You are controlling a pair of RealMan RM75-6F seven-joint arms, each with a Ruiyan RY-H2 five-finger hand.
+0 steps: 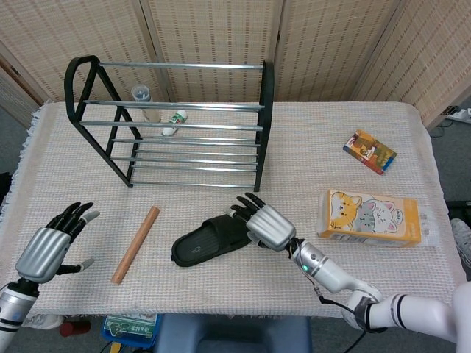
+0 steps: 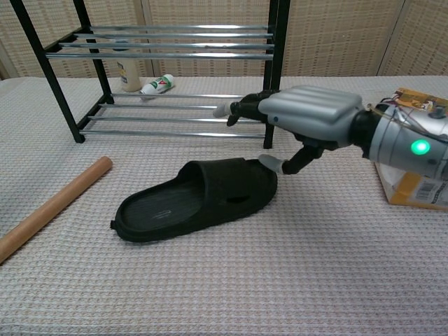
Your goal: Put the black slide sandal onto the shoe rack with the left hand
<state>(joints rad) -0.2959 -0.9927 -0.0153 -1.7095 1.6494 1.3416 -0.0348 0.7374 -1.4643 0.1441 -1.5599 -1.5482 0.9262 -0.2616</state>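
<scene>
The black slide sandal lies flat on the cloth in front of the shoe rack, toe end toward the right. My right hand hovers just above the sandal's strap end with fingers spread, holding nothing. My left hand is at the table's near left corner, open, well away from the sandal. The chest view does not show the left hand.
A wooden dowel lies left of the sandal. A small bottle and a tube sit behind the rack. A cat-print box and a small colourful box are on the right.
</scene>
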